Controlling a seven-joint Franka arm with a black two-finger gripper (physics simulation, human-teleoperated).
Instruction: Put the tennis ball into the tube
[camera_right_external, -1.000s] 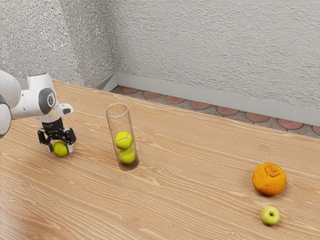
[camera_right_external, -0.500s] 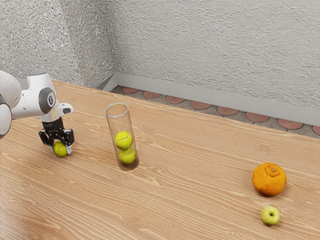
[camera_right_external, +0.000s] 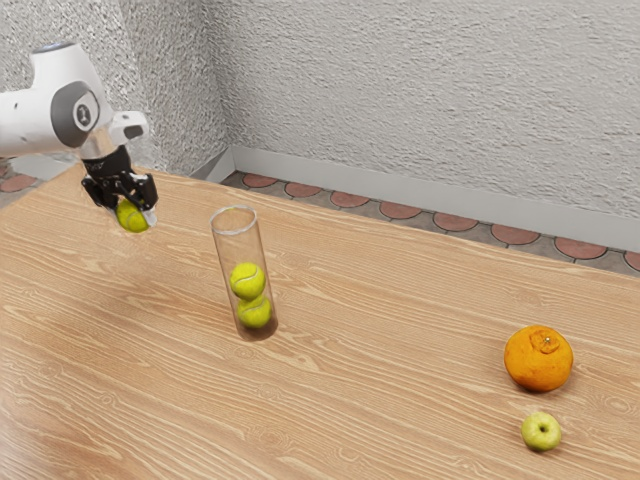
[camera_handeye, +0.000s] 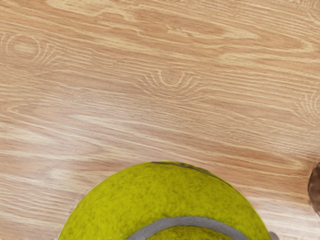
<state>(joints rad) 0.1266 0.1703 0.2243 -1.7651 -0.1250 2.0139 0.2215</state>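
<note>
Since the fingers (camera_right_external: 151, 217), clamped on the tennis ball (camera_right_external: 131, 216), have raised it off the table (camera_right_external: 390, 380), transfer to the tube (camera_right_external: 241, 247) can begin.

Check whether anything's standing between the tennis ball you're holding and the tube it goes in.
Nothing visible stands between the held tennis ball and the tube. The orange and the green apple sit beyond the tube, toward the exterior view's right.

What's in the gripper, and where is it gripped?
A tennis ball, pinched around its sides by the gripper, lifted clear of the table.
</note>
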